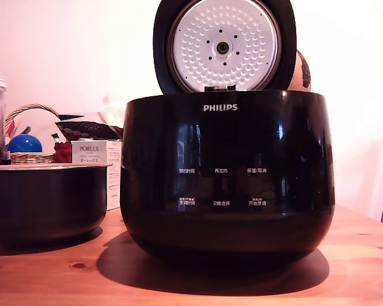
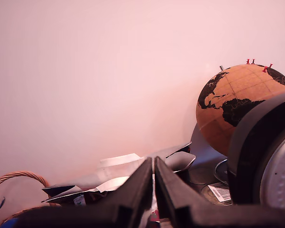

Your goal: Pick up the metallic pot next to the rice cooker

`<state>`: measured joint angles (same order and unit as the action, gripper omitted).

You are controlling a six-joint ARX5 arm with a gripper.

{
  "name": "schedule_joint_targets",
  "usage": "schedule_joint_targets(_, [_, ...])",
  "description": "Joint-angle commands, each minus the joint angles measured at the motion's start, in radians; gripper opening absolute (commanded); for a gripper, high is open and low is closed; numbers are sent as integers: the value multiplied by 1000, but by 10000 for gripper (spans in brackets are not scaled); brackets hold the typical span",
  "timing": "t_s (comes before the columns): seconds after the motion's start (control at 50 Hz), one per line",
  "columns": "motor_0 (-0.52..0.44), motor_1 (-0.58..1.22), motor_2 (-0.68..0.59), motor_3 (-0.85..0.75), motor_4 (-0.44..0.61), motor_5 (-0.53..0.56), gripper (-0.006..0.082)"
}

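Metallic pot (image 1: 45, 201), wide dark bowl shape with thin silvery rim, sits on the wooden table (image 1: 357, 261) at the exterior view's left, just beside the glossy black PHILIPS rice cooker (image 1: 226, 175), narrow gap between them. Cooker's round lid (image 1: 225, 44) stands open, dimpled silver plate facing camera. Black gripper (image 2: 154, 190) shows only in the wrist view: fingers pressed together, jaws closed on nothing, aimed at the wall with a cork-coloured globe (image 2: 232, 107) behind the lid edge
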<state>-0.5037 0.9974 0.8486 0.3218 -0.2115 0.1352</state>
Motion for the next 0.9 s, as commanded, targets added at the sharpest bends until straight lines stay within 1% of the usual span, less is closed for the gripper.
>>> schedule_joint_targets(0.0, [24,-4,-21,-14,-6,4,-24])
schedule_joint_targets(0.32, [24,-4,-21,-6,-3,4,-24])
schedule_joint_targets(0.52, [28,-4,-21,27,-12,7,-24])
schedule_joint_targets(0.64, [58,-12,-21,26,-9,85,-24])
schedule_joint_targets(0.66, [65,-16,-18,11,0,85,-24])
schedule_joint_targets(0.68, [72,-18,-14,-11,11,128,-24])
schedule_joint_targets(0.74, [93,-29,10,-106,62,128,-24])
schedule_joint_targets(0.76, [99,-33,19,-151,77,185,-24])
schedule_joint_targets(0.8, [111,-39,43,-241,106,192,-24])
schedule_joint_targets(0.82, [116,-39,57,-287,121,220,-24])
schedule_joint_targets(0.84, [122,-40,76,-335,132,227,-24])
schedule_joint_targets(0.86, [127,-42,94,-404,159,227,-24])
schedule_joint_targets(0.88, [132,-43,112,-461,177,261,-24])
